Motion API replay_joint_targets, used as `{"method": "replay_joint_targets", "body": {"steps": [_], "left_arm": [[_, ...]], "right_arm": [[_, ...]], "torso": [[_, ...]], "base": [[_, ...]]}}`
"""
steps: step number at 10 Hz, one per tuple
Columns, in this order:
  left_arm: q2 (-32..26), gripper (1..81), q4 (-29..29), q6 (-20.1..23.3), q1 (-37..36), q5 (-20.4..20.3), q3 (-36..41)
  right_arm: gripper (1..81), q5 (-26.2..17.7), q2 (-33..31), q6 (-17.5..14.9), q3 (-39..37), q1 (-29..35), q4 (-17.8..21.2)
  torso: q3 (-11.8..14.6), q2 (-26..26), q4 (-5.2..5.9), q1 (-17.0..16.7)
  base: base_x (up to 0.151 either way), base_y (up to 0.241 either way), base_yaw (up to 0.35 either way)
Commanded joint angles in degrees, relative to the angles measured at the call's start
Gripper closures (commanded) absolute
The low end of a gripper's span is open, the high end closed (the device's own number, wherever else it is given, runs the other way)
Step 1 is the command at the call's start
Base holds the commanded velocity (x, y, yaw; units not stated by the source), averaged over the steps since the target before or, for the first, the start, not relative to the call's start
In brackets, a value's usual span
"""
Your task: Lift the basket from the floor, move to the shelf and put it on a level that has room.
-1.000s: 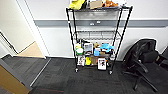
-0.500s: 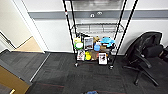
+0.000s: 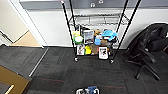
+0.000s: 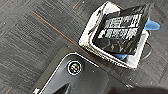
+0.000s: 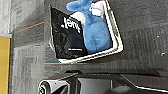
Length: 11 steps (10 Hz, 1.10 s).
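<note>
Right at the robot's feet, at six o'clock in the head view, the basket [image 3: 87, 91] sits on the floor [image 3: 65, 72], the dark grey carpet tiles, with its pale rim just showing and something blue inside. The left wrist camera looks down on that basket [image 4: 88, 40] from close by: a black packet with white lettering [image 4: 120, 28] leans inside it, and a bit of blue pokes past the packet's far edge. The right wrist camera shows the same basket [image 5: 117, 43] holding the black packet [image 5: 66, 37] beside a blue plush toy [image 5: 96, 32]. I can't tell from any view how either arm's fingers stand or whether they have hold of anything. Further ahead, at twelve o'clock, stands the shelf [image 3: 97, 35], black wire with thin posts on small casters, against the pale wall. Its lower tiers are crowded with boxes, a green tub, yellow items and a light blue heap at about one o'clock, while the wire level [image 3: 100, 20] above them looks bare. An office chair [image 3: 147, 47], black, stands at two o'clock beside the rack. At ten o'clock an open doorway gives onto tan wooden flooring [image 3: 26, 40].
</note>
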Motion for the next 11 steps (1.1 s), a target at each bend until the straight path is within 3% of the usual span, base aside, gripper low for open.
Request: {"method": "replay_joint_targets", "body": {"steps": [1, 4, 9, 10, 11], "left_arm": [[0.06, 1.0, -0.03, -0.01, -2.26, 3.05, -1.71], [1.11, 1.0, 0.24, -0.1, -3.14, 3.05, -2.24], [2.35, 1.0, -0.11, -0.01, -2.79, 5.33, -3.82], [2.35, 1.0, 0.06, -0.1, -2.79, 5.33, -3.82], [2.26, 1.0, 0.5, -0.1, -2.79, 5.33, -3.82]], "right_arm": [[1.0, -2.14, -0.1, 0.18, 0.21, 3.3, 0.19], [1.0, -2.14, -0.36, 0.18, 0.13, 3.03, 0.18], [1.0, -2.14, -0.27, 0.27, 0.13, 1.89, 0.28], [1.0, -2.05, -0.27, 0.27, 0.13, 1.8, 0.19], [1.0, -2.14, -0.36, 0.27, 0.13, 1.71, 0.28]], "torso": [[0.19, -5.51, 0.0, 3.54], [-1.68, -10.43, 0.0, 6.71], [-1.77, -20.27, 0.0, 12.89], [-3.17, -22.23, 0.0, 14.14], [-6.17, -24.11, 0.0, 15.32]], "base": [[0.0, 0.0, 0.0], [0.0, 0.0, 0.0], [0.0, 0.0, 0.0], [0.0, 0.0, 0.0], [0.0, 0.0, 0.0]]}}
